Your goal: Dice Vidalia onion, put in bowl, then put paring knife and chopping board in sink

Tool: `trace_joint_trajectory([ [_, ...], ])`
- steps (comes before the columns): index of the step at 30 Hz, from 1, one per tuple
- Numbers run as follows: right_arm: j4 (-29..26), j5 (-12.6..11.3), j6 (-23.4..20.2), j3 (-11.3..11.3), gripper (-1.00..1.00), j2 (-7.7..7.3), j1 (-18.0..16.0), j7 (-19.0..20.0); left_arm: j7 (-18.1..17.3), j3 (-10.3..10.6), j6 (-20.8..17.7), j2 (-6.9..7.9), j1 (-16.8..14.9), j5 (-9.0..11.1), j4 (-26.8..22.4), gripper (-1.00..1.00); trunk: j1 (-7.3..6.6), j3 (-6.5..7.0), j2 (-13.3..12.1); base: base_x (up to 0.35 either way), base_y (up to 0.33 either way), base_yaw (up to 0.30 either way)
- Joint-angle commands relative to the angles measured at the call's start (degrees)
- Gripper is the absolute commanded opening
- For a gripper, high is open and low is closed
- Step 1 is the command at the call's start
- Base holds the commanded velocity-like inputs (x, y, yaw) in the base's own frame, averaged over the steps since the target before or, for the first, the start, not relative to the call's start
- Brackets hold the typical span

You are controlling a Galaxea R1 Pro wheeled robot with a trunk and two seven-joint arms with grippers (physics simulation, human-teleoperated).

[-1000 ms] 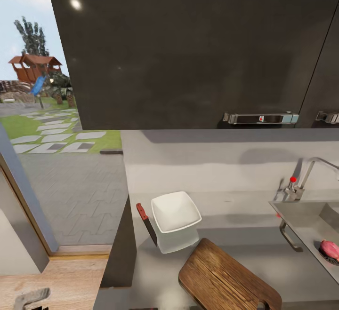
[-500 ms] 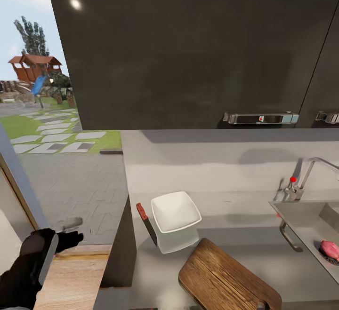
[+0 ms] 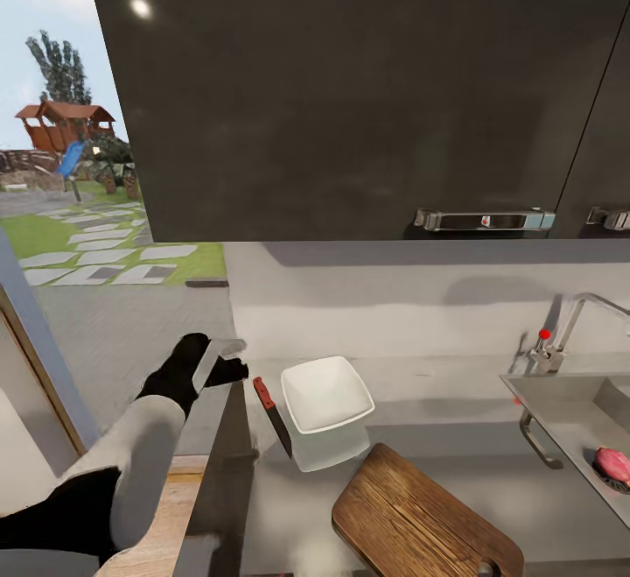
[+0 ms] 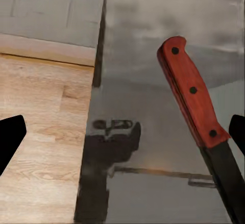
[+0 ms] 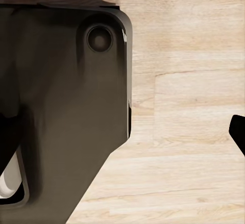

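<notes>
On the grey countertop [image 3: 455, 446] the paring knife [image 3: 273, 417] lies beside the white square bowl [image 3: 325, 393], orange-red handle [image 4: 191, 91] toward the wall, dark blade toward me. My left gripper [image 3: 226, 362] hovers open just left of the handle, at the counter's left end; in the left wrist view its fingertips [image 4: 10, 137] stand wide apart, the handle near one of them. The brown chopping board [image 3: 420, 516] lies in front of the bowl. A pink onion [image 3: 614, 465] rests in the steel sink [image 3: 569, 402] at the right. My right gripper [image 5: 122, 132] hangs open over wooden floor.
Dark wall cabinets [image 3: 350, 87] hang low over the counter. The chrome tap [image 3: 573, 319] with a red knob stands behind the sink. Left of the counter, a glass door gives onto a paved yard. A dark part of my base [image 5: 66, 106] lies under the right gripper.
My left arm has swung up from the lower left, over the floor, to the counter's left end beside the knife handle. Knife, bowl, board and onion have not moved.
</notes>
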State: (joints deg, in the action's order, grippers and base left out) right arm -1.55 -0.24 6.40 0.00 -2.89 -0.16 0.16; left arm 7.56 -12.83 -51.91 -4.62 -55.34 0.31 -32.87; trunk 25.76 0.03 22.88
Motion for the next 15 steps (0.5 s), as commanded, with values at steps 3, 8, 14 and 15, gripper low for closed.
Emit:
trace_joint_trajectory([
  [3, 0.06, -0.03, 0.2, -0.03, 1.0, -0.01, -0.02, 0.02, 2.37, -0.31, 0.05, -4.2, -1.56, -0.13, 3.84, 1.0, 0.02, -0.03, 0.04, 0.0, 0.0, 0.0],
  [8, 0.06, -0.03, 0.2, -0.08, 1.0, -0.01, -0.02, -0.06, 2.96, -0.27, 0.77, -5.37, -2.06, -0.13, 4.84, 1.0, 0.02, -0.03, 0.04, 0.0, 0.0, 0.0],
  [14, 0.06, -0.04, 0.2, -0.1, 1.0, -0.01, -0.02, -0.07, 2.57, -0.29, 2.19, -5.13, -2.13, -0.13, 4.24, 1.0, 0.02, -0.03, 0.04, 0.0, 0.0, 0.0],
  [15, 0.06, -0.04, 0.2, -0.11, 1.0, -0.01, -0.02, -0.07, 2.53, -0.28, 2.21, -5.0, -2.13, -0.13, 3.94, 1.0, 0.02, -0.03, 0.04, 0.0, 0.0, 0.0],
])
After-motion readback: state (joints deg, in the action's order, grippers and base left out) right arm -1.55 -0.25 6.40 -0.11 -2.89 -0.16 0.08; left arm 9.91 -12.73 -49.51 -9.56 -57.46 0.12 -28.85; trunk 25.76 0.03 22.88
